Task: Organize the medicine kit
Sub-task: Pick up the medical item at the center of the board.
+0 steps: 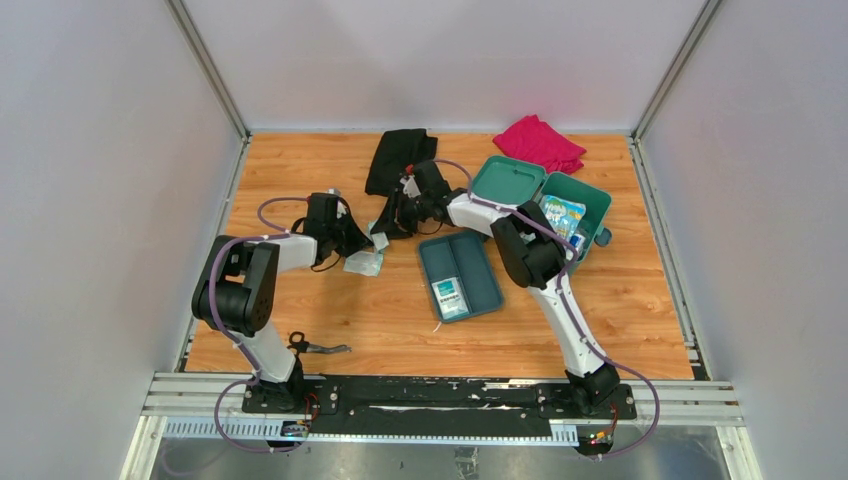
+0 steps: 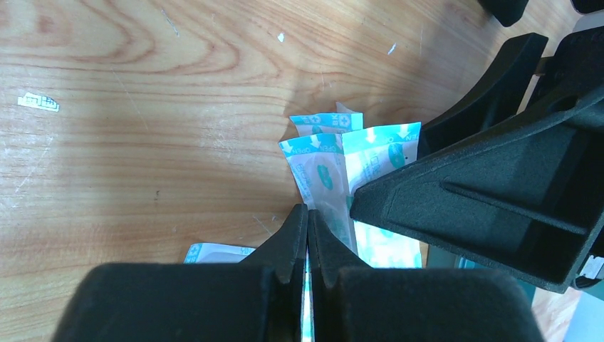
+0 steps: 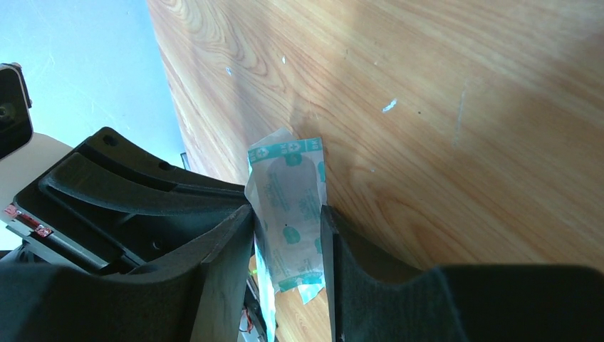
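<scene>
- Medicine kit (image 1: 586,187) stands open with its lid (image 1: 508,180) up, just past the far right side of the tray (image 1: 480,262).
- The tray is out on the surface (image 1: 620,300), long axis near-to-far and slightly skewed.
- Left hand (image 2: 308,214): fingers pressed together, pinching the thin edge of the plaster packets (image 2: 320,174), off the tray's far left corner.
- Right hand (image 3: 287,214): fingers part spread, a packet wedged flat between them and touching both. It is probably the same bunch; the angle is poor.
- Key relation: the tray lies right of and nearer than both hands. The right hand is closer to it, the left hand farther left.
- Likely next: carry the packets right and lay them lengthwise along a tray compartment.
- One packet (image 1: 450,297) lies in the tray's near left compartment; a loose packet (image 1: 363,264) lies left of the tray.
</scene>
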`<act>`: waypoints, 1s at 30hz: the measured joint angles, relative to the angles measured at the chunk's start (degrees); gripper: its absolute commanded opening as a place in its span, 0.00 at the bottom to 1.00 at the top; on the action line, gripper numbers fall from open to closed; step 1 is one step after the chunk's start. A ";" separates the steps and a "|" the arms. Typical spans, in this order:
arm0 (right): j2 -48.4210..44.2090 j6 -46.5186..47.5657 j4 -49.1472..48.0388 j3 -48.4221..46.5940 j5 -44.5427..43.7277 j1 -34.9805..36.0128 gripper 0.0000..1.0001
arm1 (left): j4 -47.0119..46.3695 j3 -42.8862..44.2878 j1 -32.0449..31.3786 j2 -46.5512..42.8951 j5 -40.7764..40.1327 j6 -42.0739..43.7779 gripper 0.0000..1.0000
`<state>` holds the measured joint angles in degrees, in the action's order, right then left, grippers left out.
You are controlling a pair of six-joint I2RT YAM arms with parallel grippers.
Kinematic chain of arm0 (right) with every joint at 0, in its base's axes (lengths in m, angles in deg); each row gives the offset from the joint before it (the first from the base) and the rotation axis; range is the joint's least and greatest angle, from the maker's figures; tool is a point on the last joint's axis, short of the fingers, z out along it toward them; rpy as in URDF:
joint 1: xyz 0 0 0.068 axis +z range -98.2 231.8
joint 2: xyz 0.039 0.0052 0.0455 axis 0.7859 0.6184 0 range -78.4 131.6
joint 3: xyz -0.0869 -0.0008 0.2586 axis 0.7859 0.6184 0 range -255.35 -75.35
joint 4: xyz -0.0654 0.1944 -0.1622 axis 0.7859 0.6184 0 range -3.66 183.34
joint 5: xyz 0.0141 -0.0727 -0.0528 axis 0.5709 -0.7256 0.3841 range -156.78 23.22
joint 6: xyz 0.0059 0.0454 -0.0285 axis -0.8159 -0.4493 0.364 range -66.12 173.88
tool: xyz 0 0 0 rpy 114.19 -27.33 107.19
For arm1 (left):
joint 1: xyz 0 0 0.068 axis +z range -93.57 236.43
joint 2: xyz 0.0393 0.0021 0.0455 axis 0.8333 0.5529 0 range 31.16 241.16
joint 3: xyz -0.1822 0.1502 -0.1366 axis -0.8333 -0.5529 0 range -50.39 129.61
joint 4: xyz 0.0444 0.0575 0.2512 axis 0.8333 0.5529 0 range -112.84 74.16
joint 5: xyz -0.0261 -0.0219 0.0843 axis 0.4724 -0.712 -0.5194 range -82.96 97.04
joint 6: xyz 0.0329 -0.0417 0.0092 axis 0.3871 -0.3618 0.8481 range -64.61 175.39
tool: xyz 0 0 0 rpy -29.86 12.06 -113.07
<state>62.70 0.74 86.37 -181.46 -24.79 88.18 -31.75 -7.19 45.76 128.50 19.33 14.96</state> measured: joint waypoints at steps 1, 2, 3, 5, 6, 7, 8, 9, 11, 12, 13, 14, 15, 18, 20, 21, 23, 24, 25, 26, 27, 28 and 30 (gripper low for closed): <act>0.09 0.00 -0.02 -0.11 0.04 0.04 0.46 | 0.00 0.04 0.00 0.02 0.02 0.00 0.03; 0.15 -0.02 -0.07 -0.15 0.07 0.13 0.46 | -0.02 0.07 0.00 0.02 0.07 0.00 0.02; 0.17 -0.02 -0.04 -0.20 0.13 0.20 0.47 | -0.02 0.09 0.00 0.07 0.11 0.00 0.02; 0.17 -0.02 -0.04 -0.24 0.20 0.28 0.48 | -0.02 0.11 0.00 0.07 0.15 0.00 0.02; 0.17 0.00 -0.04 -0.24 0.33 0.33 0.48 | -0.02 0.11 0.00 0.09 0.15 0.00 0.02; 0.17 0.02 -0.04 -0.24 0.42 0.35 0.48 | -0.02 0.13 0.00 0.11 0.15 0.00 0.01; 0.17 0.04 -0.04 -0.24 0.44 0.37 0.48 | -0.02 0.15 0.00 0.11 0.17 0.00 0.01; 0.17 0.11 0.00 -0.24 0.44 0.39 0.48 | -0.02 0.17 0.00 0.13 0.20 0.00 0.01; 0.17 0.70 0.37 -0.33 0.28 0.46 0.47 | 0.00 0.17 0.00 0.13 0.22 0.00 0.01; 0.17 0.98 0.61 -0.42 0.07 0.46 0.45 | -0.02 0.20 0.00 0.13 0.22 0.00 0.00; 0.13 1.62 1.27 -0.63 -0.22 0.50 0.42 | -0.02 0.20 0.00 0.13 0.22 0.00 0.00; 0.09 2.03 1.62 -0.72 -0.39 0.55 0.40 | 0.00 0.20 0.00 0.13 0.22 0.00 0.00; 0.02 2.71 2.60 -0.94 -1.05 0.63 0.38 | 0.00 0.20 0.00 0.13 0.24 0.00 0.00; -0.39 4.35 4.79 -1.16 -2.54 0.76 0.34 | -0.02 0.20 0.00 0.15 0.26 0.00 0.00; -0.66 5.46 6.36 -1.44 -3.63 0.76 0.32 | 0.00 0.20 0.00 0.15 0.31 0.00 0.00; -0.79 6.16 7.39 -1.73 -4.22 0.76 0.30 | -0.02 0.20 0.00 0.15 0.31 0.00 0.00; -1.05 7.17 8.70 -2.03 -5.29 0.76 0.27 | 0.00 0.20 0.00 0.15 0.31 0.02 0.00; -1.27 7.76 9.44 -2.03 -5.95 0.76 0.25 | 0.02 0.22 0.00 0.15 0.31 0.02 0.00; -1.51 8.22 10.16 -2.03 -6.54 0.76 0.23 | 0.13 0.31 0.00 0.15 0.31 0.02 0.00; -1.77 8.72 10.86 -2.03 -7.13 0.76 0.21 | 0.28 0.37 0.00 0.15 0.28 0.02 0.00; -1.95 9.20 11.39 -2.03 -7.63 0.76 0.19 | 0.44 0.46 0.00 0.15 0.26 0.04 0.00; -2.10 9.46 11.85 -2.03 -8.00 0.76 0.16 | 0.68 0.59 0.00 0.15 0.28 0.04 0.00; -2.34 10.16 12.68 -2.03 -8.90 0.76 0.13 | 1.44 0.87 0.00 0.11 0.28 0.15 0.00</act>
<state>60.36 10.90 99.05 -183.49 -33.68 88.95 -30.30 -6.31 45.76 128.61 19.61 15.11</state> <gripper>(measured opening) 0.174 0.019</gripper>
